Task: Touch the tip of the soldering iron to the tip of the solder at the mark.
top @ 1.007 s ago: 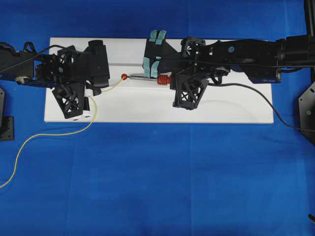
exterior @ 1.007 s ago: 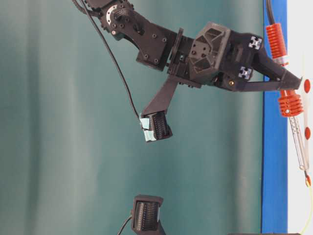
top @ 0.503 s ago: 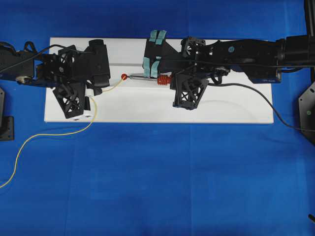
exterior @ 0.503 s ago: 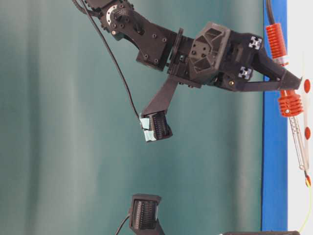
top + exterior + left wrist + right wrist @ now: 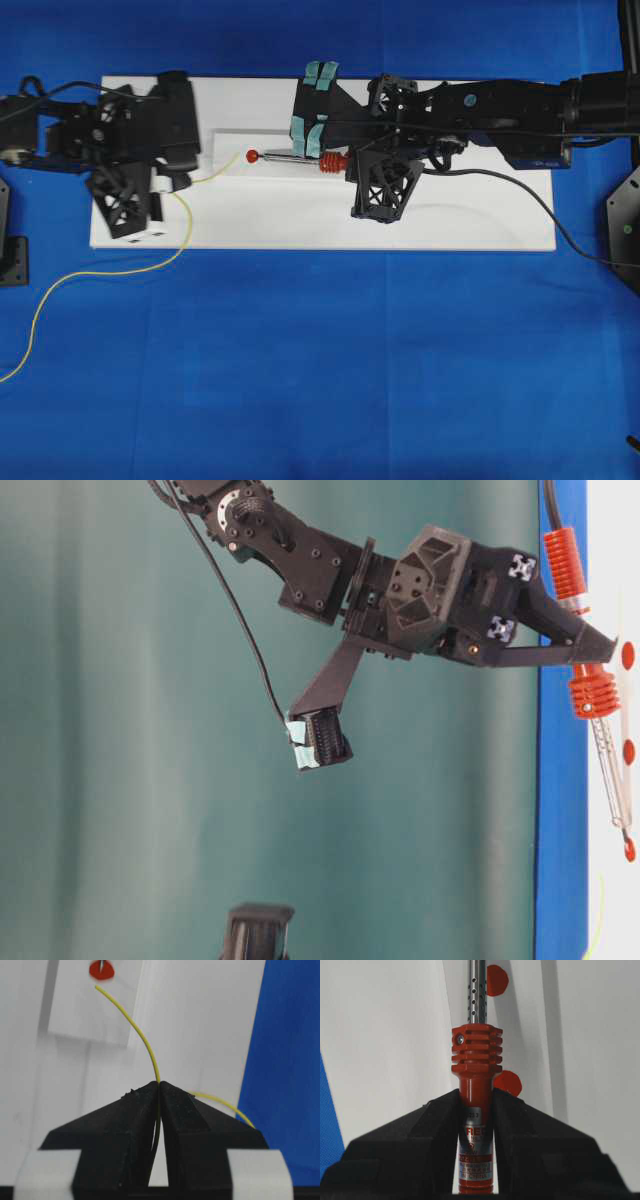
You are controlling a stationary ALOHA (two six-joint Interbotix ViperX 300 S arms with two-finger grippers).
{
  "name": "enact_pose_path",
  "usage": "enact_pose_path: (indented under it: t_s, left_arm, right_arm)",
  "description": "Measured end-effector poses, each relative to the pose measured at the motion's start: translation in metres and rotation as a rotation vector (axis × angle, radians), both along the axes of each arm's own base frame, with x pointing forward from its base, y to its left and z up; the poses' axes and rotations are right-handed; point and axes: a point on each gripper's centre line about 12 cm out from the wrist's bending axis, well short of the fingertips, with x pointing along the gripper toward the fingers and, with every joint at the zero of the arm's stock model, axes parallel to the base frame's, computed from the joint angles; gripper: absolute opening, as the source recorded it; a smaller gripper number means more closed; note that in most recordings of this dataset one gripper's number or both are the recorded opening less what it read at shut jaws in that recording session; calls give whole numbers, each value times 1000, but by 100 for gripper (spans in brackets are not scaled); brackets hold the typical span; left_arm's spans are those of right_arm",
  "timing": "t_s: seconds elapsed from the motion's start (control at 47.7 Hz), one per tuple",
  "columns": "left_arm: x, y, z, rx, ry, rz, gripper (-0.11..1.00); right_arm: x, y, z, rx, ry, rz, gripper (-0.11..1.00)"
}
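Note:
My right gripper [image 5: 476, 1097] is shut on the red-and-silver handle of the soldering iron [image 5: 476, 1050]. The iron lies level over the white board [image 5: 450, 215], and its dark point rests at the red mark [image 5: 253, 155], also visible as the lowest red dot [image 5: 630, 850]. My left gripper [image 5: 159, 1084] is shut on the solder [image 5: 145, 1045], a thin yellow wire. The wire's free tip ends a short gap from the mark [image 5: 102, 969], apart from the iron's point. In the overhead view the left gripper [image 5: 168, 184] sits at the board's left end and the right gripper [image 5: 345, 165] near its middle.
The solder's long tail [image 5: 120, 272] curls off the board over the blue cloth to the left edge. The iron's black cord [image 5: 530, 195] trails right. Two more red dots [image 5: 507, 1082] lie under the iron. A teal-padded part of the right arm [image 5: 315, 105] overhangs the far edge.
My left gripper has pulled back to the left with the solder, so the wire's tip has left the mark and the iron's point. The right arm and iron have not moved.

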Motion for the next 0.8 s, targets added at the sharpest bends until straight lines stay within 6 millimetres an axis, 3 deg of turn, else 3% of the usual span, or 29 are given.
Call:
enact_pose_path:
  t_s: [0.44, 0.587, 0.797]
  left_arm:
    - [-9, -1, 1, -21, -12, 29, 2]
    - [-9, -1, 0, -22, -12, 31, 2]
    - [-9, -1, 0, -22, -12, 32, 2]
  right_arm:
    - [-4, 0, 7, -1, -12, -7, 6]
    - [-22, 3, 24, -6, -32, -13, 6]
    - [-52, 7, 31, 8, 24, -38, 6]
